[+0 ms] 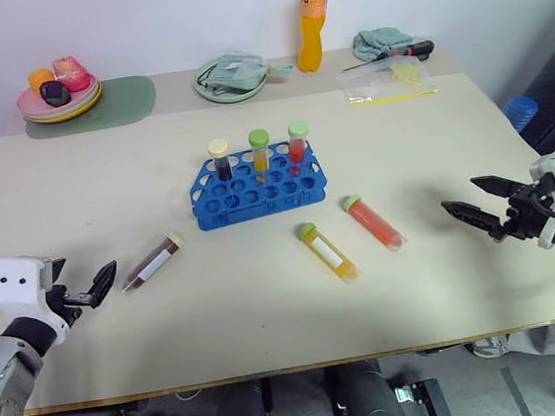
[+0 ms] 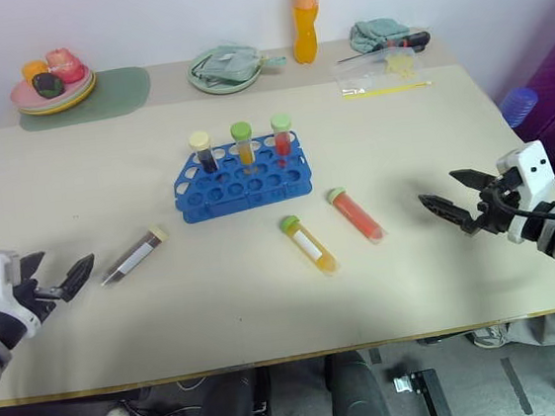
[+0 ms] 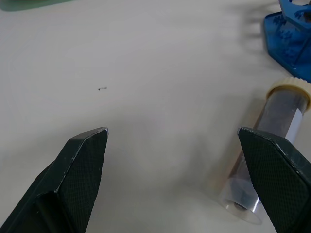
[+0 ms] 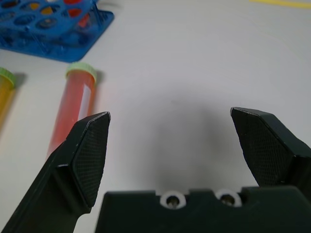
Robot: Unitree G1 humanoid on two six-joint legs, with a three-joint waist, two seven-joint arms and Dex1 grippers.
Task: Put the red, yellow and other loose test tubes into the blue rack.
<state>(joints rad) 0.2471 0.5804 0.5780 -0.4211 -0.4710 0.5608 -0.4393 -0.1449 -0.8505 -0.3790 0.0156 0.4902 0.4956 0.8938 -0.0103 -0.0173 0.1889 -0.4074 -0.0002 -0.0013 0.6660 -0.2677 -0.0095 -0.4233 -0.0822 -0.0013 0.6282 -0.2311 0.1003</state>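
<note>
So, three loose tubes are lying flat on the beige table (image 1: 218, 304), and the blue plastic tube rack (image 1: 258, 184) sits dead centre of the head view with three capped tubes already standing in its back row. The red-filled clear plastic tube with a green cap (image 1: 373, 222) lies right of centre. Just beside it on its left is the yellow-filled tube with a green cap and white label (image 1: 328, 251). Over at centre-left is the dark brownish tube with a cream cap and white label (image 1: 153, 261).

Both grippers are spread wide and holding nothing. The left gripper (image 1: 85, 286) hovers at the lower left edge of the frame, near the base end of the dark tube. The right gripper (image 1: 483, 204) is at the right edge, pointing in toward the red one, still well apart from it.

My guess on handling: these are light, rigid plastic tubes, smooth and round, so they'll want to roll or squirt out of a pinch if it's off-centre. I wouldn't squeeze hard, though they don't look fragile. I'd grab across the body near the capped end, with the fingers straddling the tube sideways. That leaves the bottom end free to drop into a rack hole, and the cap's lip gives a bit of a stop. The labelled patch probably gives slightly better friction than bare plastic.
</note>
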